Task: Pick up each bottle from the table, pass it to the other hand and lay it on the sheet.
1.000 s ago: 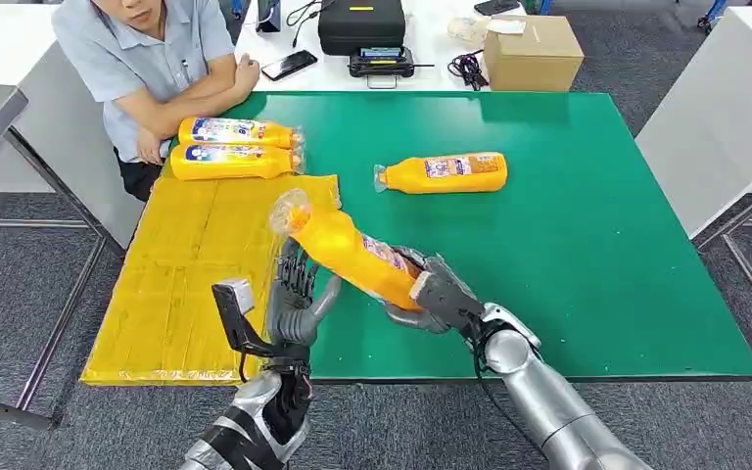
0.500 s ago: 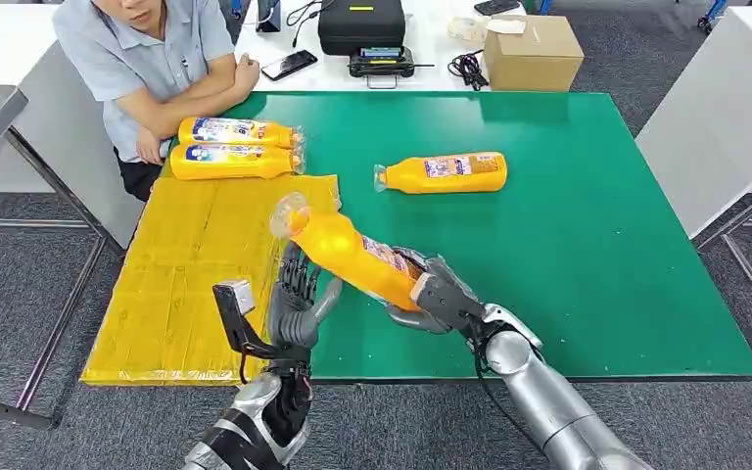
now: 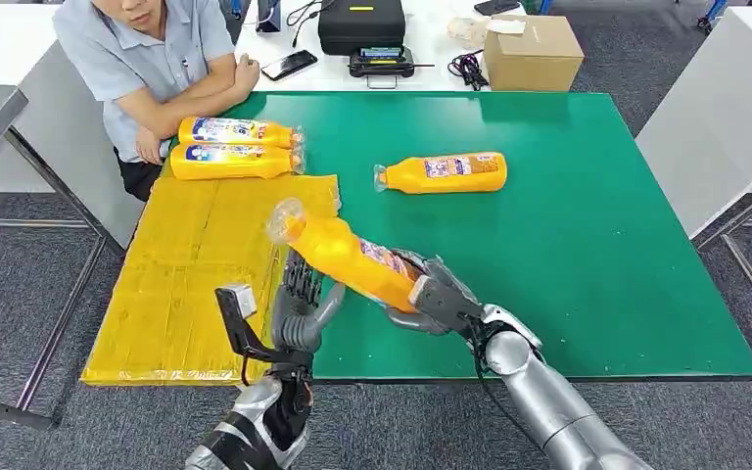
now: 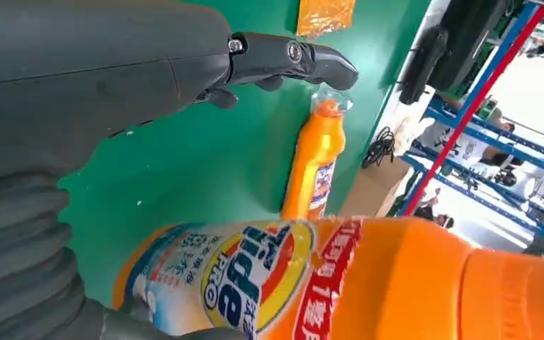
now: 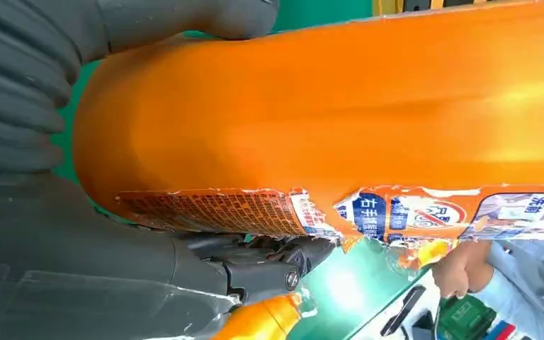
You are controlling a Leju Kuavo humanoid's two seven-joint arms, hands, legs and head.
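Above the green table [image 3: 587, 245], right hand [image 3: 431, 294] fingers clamped on orange bottle [image 3: 352, 257] — "PRO" label, left hand [image 3: 299, 304] fingers apart, empty.

Held bottle [image 3: 348, 257] slants above the tabletop's [image 3: 597, 245] near-left part, neck over the yellow sheet [image 3: 186, 264], blocking passage there. Left hand [image 3: 299, 304] upright just under it, fingers [image 3: 299, 279] spread. Right hand [image 3: 431, 294] grips its base. Sheet's far edge taken by two bottles [image 3: 235, 147] lying side by side; near and middle sheet bare. Lone bottle [image 3: 443, 173] lies mid-tabletop toward the far edge. Right half of tabletop open. Person's arms [image 3: 191, 98] rest at far-left corner.
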